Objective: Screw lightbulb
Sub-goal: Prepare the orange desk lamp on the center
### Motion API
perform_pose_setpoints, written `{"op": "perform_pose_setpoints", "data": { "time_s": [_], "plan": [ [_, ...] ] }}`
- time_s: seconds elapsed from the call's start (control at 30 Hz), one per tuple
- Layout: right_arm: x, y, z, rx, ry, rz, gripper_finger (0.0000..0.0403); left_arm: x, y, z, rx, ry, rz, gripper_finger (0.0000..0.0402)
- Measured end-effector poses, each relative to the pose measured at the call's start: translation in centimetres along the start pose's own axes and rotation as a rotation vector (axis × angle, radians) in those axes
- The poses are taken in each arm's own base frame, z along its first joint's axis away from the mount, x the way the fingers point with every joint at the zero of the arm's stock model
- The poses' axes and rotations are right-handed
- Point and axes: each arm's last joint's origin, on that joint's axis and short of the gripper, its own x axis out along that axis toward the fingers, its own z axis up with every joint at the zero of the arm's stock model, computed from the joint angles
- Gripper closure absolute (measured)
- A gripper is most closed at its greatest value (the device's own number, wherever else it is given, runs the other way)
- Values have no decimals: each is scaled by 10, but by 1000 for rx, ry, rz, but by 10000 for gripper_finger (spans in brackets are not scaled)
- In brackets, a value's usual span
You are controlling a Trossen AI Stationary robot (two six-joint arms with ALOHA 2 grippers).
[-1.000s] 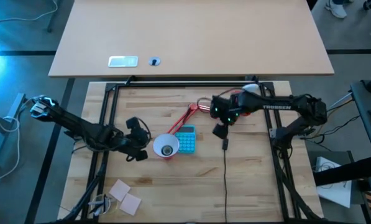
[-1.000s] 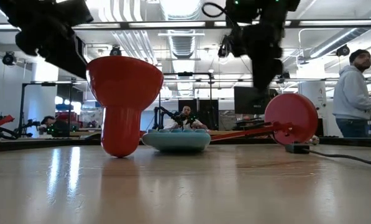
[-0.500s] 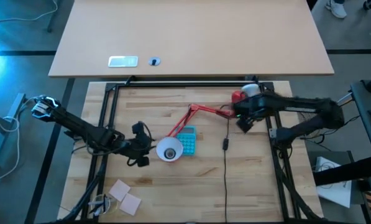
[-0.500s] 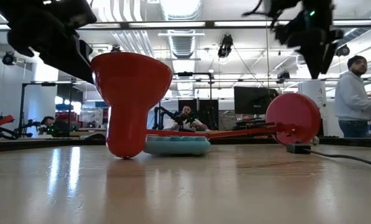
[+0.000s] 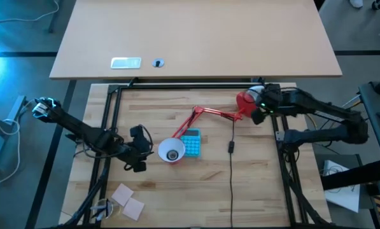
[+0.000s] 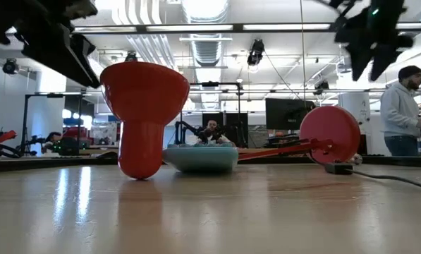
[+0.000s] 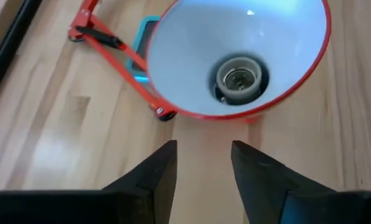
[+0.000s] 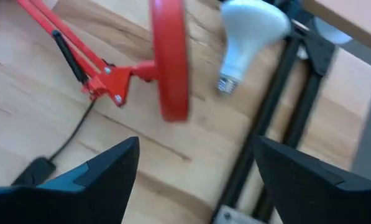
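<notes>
The white lightbulb (image 8: 250, 31) lies on its side at the table's far right, its grey screw base (image 8: 227, 84) pointing at my right gripper (image 8: 194, 162). That gripper (image 5: 256, 116) hovers open just near of it, beside the red lamp's round foot (image 8: 169, 59), which stands on edge. The lamp's red shade (image 7: 235, 56) rests on its narrow end, mouth up, with its socket (image 7: 239, 76) bare. My left gripper (image 7: 201, 155) is open a short way to the left of the shade (image 5: 171, 152), touching nothing.
A teal calculator (image 5: 191, 143) lies under the lamp's arm right of the shade. The lamp's black cord with its switch (image 5: 230, 147) runs to the near edge. Black frame rails (image 5: 279, 137) border the work area. Pale pads (image 5: 127, 200) lie near left. A person (image 6: 400, 113) stands beyond the table.
My right gripper has shifted from right of the calculator further toward the table's far right, ending by the lamp's foot and the lightbulb. My left gripper edged toward the shade, then drew back left; the shade shifted slightly right and settled back.
</notes>
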Motion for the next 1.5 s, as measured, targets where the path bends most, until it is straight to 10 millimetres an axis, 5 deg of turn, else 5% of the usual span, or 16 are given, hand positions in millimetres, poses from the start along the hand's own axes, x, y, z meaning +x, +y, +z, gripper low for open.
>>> {"op": "perform_pose_setpoints", "data": {
  "time_s": [0.3, 0.57, 0.9, 1.03, 1.17, 1.33, 1.5],
  "plan": [
    [62, 9, 49, -115, 88, 18, 93, -16, 16, -7, -68, 37, 39, 255],
    [100, 20, 77, -206, 143, -1, 96, 26, 12, -35, -63, 27, 110, 255],
    [135, 52, 140, -289, 0, 97, 95, 49, -19, -10, -66, -77, -62, 255],
    [130, 61, 167, -321, -41, 130, 93, 49, -35, 4, -49, -70, -143, 255],
    [103, 63, 171, -357, -24, 133, 98, 48, -47, 11, -22, -27, -192, 255],
    [51, 54, 141, -362, 14, 140, 106, 40, -46, 13, 13, 32, -170, 255],
    [20, 31, 95, -289, 73, 130, 120, 29, -32, 9, 35, 56, -66, 255]
  ]
}}
